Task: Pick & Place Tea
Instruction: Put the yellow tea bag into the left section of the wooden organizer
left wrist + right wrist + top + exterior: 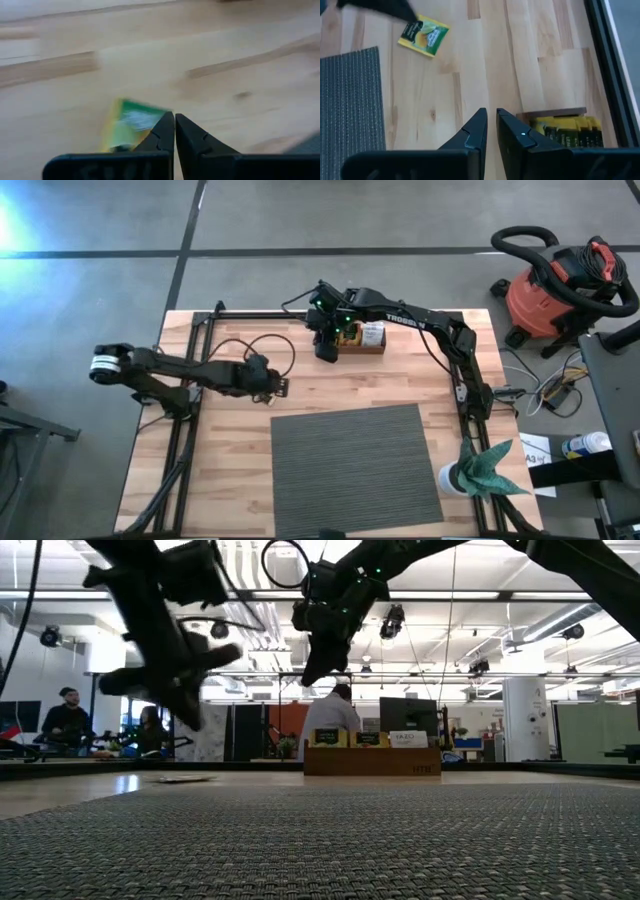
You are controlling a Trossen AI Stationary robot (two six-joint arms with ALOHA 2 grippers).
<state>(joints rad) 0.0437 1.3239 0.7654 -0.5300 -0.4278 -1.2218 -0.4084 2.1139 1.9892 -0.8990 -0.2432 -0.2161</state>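
While "TROSSEN" marks the right arm (420, 320), both tools (174, 131) (491, 131) hang clenched, empty.

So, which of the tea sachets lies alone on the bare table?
The yellow-green sachet lying flat on the wood beside the grey mat. The others stand packed in the wooden tray.

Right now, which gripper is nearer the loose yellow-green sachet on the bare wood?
Left. The left gripper hangs right over the yellow-green sachet, fingers closed and empty. The right gripper is farther off, beside the wooden tray.
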